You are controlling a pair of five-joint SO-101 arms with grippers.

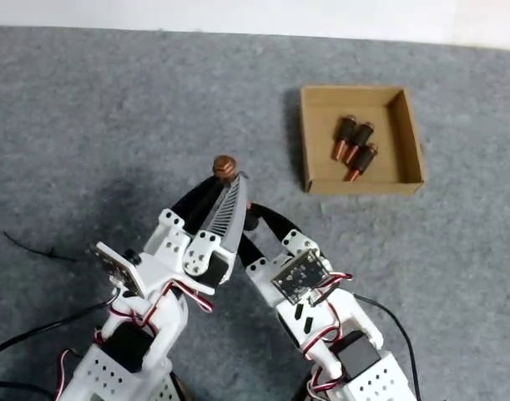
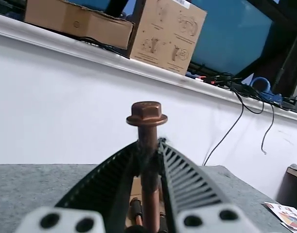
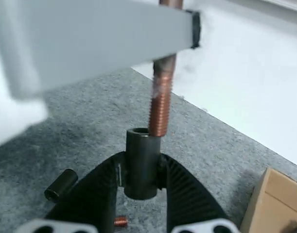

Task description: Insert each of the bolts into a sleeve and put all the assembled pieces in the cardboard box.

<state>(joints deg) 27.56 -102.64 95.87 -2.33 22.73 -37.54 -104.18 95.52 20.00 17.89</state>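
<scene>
Closest to me, the left gripper (image 2: 148,145) is clamped on a copper-coloured flanged bolt (image 2: 147,114). It holds the shank just under the head, so the threaded end hangs free. Right below, the right gripper (image 3: 141,167) is closed around the middle of a dark sleeve (image 3: 140,145), which stands upright with its mouth up. The bolt's tip sits at that mouth, off to one side.

Both parts look rigid, small and fairly dense. Their smooth round sides could twist or slip in the ribbed jaws, so a mid-body grip seems wise.

Just beyond, a spare sleeve (image 3: 61,183) lies on its side on the grey mat (image 1: 88,125), with a loose bolt (image 3: 120,221) near it. Farther off, the cardboard box (image 1: 320,96) holds three assembled pieces (image 1: 355,146).
</scene>
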